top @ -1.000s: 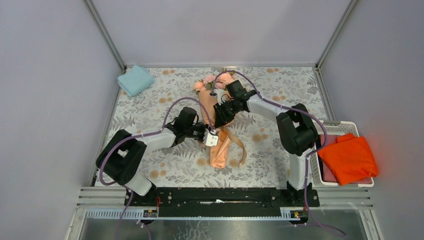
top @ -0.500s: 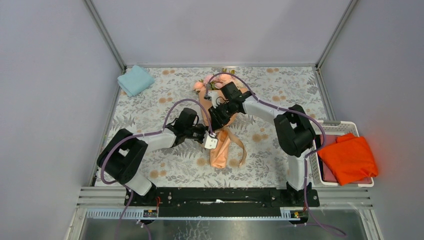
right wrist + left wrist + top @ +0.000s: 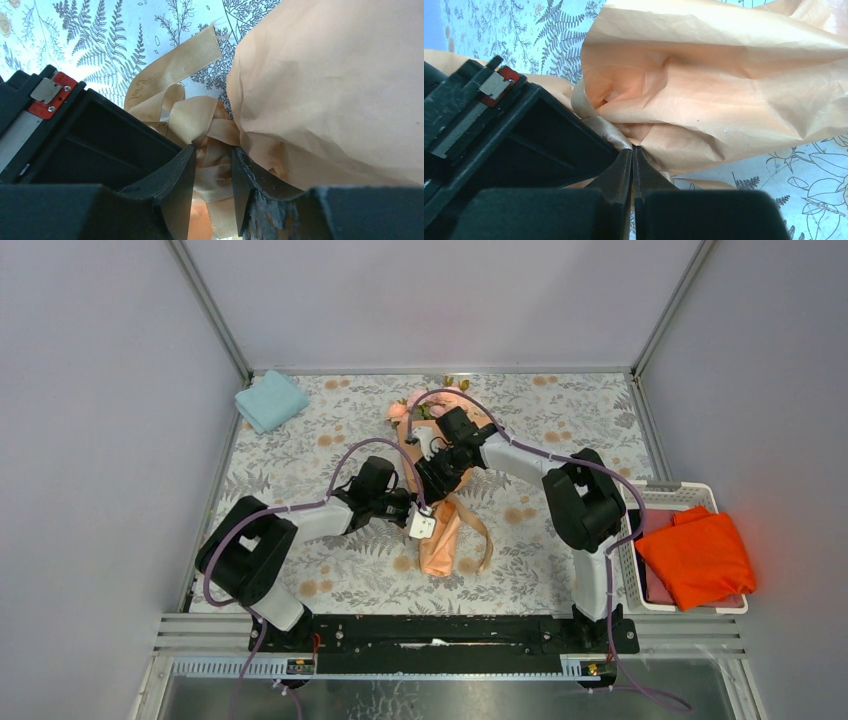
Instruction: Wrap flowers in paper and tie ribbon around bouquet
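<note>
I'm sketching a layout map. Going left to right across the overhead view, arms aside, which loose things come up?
light-blue cloth → bouquet → orange cloth. The white basket overlaps the orange cloth, so it is left out.

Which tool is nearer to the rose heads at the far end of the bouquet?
Right. The right tool hovers over the ribbon knot, well below the rose heads; the left tool pinches the ribbon farther down, beside the paper.
</note>
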### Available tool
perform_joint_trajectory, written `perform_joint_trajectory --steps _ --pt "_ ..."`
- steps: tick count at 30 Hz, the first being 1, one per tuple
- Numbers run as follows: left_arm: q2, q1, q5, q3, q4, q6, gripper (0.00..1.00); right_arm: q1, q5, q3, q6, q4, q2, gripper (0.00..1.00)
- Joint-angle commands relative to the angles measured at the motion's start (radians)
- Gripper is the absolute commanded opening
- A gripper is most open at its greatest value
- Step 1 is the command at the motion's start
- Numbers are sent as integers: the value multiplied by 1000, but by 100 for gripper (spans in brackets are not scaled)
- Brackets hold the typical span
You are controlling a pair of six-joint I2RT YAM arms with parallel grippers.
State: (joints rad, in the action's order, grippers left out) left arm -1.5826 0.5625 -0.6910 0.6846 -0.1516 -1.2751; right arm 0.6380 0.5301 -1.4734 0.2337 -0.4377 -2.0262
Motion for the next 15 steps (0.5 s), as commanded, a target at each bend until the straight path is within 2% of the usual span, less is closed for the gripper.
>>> perform_joint_trajectory --steps 1,3,7,15 --pt "-16 5 2 2 -56 -15 4 20 -60 -39 21 -46 -21 37" --pt "-17 5 4 4 -56 -16 4 20 -86 -47 21 -47 -22 27" --pt "-18 5 7 3 -55 -20 2 20 -104 -70 16 -54 -12 0" --pt "-18 2 18 -3 -50 -35 0 15 -40 -54 -43 32 101 0"
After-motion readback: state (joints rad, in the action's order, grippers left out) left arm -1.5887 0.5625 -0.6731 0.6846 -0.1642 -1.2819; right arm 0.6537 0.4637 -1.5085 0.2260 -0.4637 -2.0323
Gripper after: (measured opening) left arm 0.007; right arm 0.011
